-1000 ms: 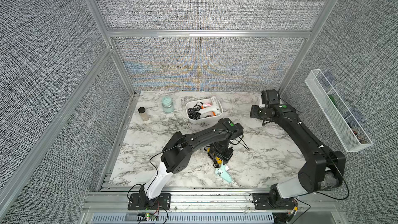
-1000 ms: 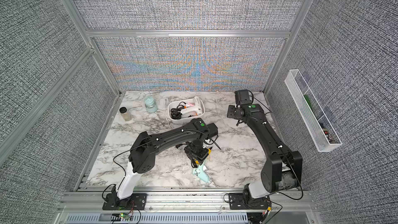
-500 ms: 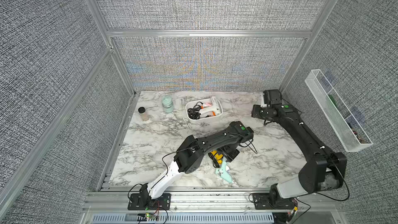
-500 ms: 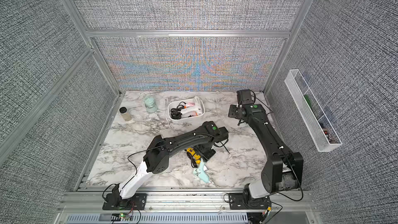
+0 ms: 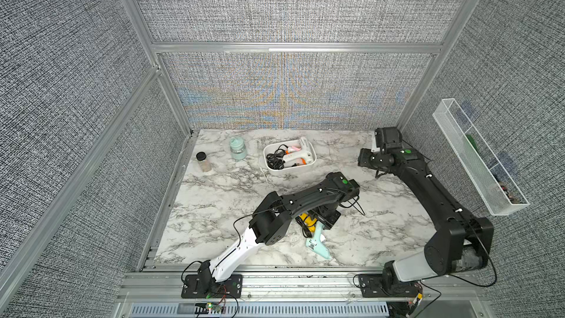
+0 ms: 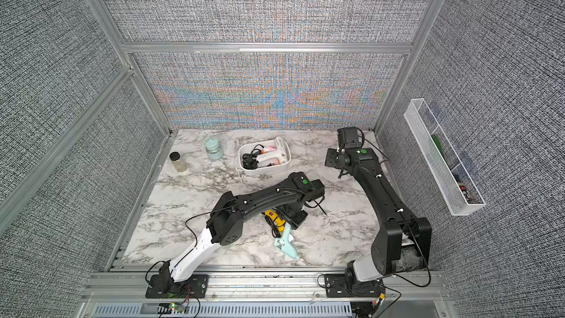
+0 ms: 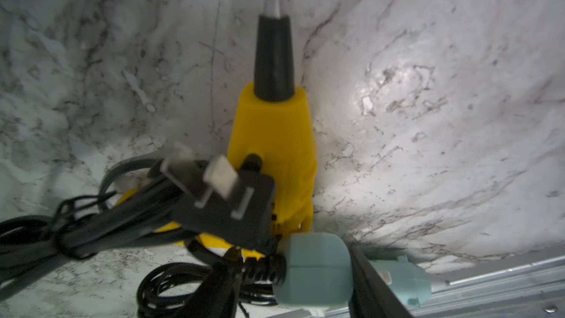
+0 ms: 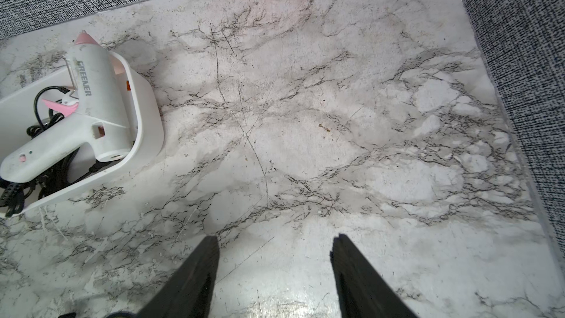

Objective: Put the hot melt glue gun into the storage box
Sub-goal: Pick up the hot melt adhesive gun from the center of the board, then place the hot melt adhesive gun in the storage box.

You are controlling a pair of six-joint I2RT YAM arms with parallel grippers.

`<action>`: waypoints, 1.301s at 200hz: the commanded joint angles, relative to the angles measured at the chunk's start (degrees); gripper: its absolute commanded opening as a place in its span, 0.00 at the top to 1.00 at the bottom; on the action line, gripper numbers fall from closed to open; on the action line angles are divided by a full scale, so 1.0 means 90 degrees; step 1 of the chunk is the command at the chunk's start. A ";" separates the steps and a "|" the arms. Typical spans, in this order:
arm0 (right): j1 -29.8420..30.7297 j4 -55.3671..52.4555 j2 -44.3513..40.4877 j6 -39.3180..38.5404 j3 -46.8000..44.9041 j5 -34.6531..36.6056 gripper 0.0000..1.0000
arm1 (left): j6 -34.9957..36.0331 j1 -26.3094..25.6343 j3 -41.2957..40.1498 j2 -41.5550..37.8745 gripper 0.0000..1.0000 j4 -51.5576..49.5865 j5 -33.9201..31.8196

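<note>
Step in hand: pickup of the mint glue gun (image 5: 316, 238), which lies flat near the front edge of the desk (image 5: 214, 209), nozzle toward the front rail.

The left pincer (image 7: 292, 258) is low over the butt of its handle. In the left wrist view, the handle end sits between the two fingers. One finger lies against the mint shell; the other stands beside the ribbed cord sleeve. Whether the pincer is already pinching the gun cannot be told.

A yellow glue gun (image 7: 272, 136) lies just behind, touching the mint one, with its black plug (image 7: 226, 200) and coiled cord draped over the joint.

Next move, as judged: confirm a firm hold on the handle, lift straight up so the cords separate, then carry toward the back.

The storage box (image 5: 293, 170) stands well apart, near the back of the desk, and already holds a white glue gun (image 8: 91, 96) and cord.

The right pincer (image 8: 276, 237) is spread, holds nothing, and hangs over bare desk to the right of the box.
</note>
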 commanded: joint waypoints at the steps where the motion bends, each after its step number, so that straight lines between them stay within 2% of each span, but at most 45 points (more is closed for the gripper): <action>1: -0.0014 0.0022 -0.0094 -0.0069 -0.0028 -0.0010 0.36 | -0.0120 0.0044 0.0136 0.0161 0.51 0.0099 0.0327; 48: -0.0125 -0.0028 -0.0202 -0.0137 -0.0105 0.0000 0.36 | -0.0145 0.0148 0.0173 0.0147 0.84 0.0087 0.0248; 83: -0.0166 0.0007 -0.0194 -0.0101 -0.0086 -0.0076 0.36 | -0.0246 0.0371 0.0145 -0.0754 0.86 -0.0429 -0.0885; 112: -0.0168 0.0085 -0.0079 -0.0053 -0.0078 -0.0164 0.36 | -0.0457 0.0744 -0.0183 -0.2048 0.85 -0.0177 -0.1098; 135: -0.0161 0.0173 0.0008 -0.0005 -0.0110 -0.0246 0.36 | -0.0612 0.1015 -0.0227 -0.2625 0.85 0.0131 -0.1113; 166: -0.0149 0.0291 0.0061 0.0078 -0.0198 -0.0386 0.36 | -0.1095 0.1844 -0.0251 -0.3074 0.86 0.1070 -0.0592; 191: -0.0139 0.0332 0.0071 0.0140 -0.0240 -0.0451 0.36 | -0.2059 0.2794 -0.0467 -0.3438 0.89 0.2457 0.0278; 213: -0.0126 0.0348 0.0032 0.0172 -0.0240 -0.0479 0.36 | -0.2935 0.3332 -0.0918 -0.3685 0.88 0.3869 0.0516; 240: -0.0106 0.0346 0.0002 0.0213 -0.0246 -0.0518 0.36 | -0.4017 0.3870 -0.1184 -0.3522 0.88 0.4834 0.0833; 260: -0.0069 0.0358 -0.0027 0.0243 -0.0289 -0.0528 0.36 | -0.4806 0.4213 -0.1508 -0.3276 0.88 0.5514 0.1558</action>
